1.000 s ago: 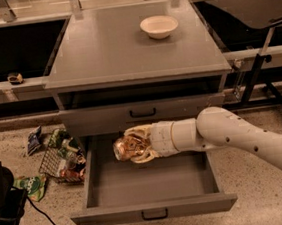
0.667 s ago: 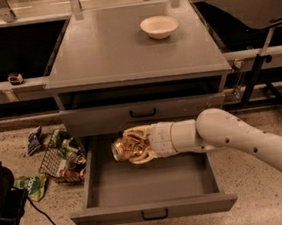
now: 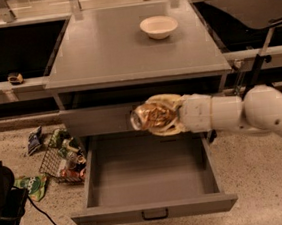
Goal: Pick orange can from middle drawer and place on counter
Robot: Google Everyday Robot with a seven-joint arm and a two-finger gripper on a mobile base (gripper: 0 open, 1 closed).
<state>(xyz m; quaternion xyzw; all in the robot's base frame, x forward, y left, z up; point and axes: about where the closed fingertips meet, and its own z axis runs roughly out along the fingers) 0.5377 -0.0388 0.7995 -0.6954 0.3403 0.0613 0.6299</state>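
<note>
My gripper [image 3: 154, 117] is shut on the orange can [image 3: 150, 117], a shiny gold-orange can with brownish print and a silvery end facing left. It holds the can in the air above the back of the open middle drawer [image 3: 150, 176], in front of the closed upper drawer front. The drawer is pulled out, with a small black handle on its low front panel. The counter [image 3: 119, 46], a flat grey top, lies above and behind the can. My white arm reaches in from the right.
A round white bowl [image 3: 158, 26] sits on the counter's back right. A wire basket with packets [image 3: 65, 157] and loose wrappers lie on the floor to the left. A black object with a cable [image 3: 2, 199] stands at the lower left. Black side surfaces flank the counter.
The gripper has lifted the can up out of the drawer and slightly to the right, now level with the upper drawer front.
</note>
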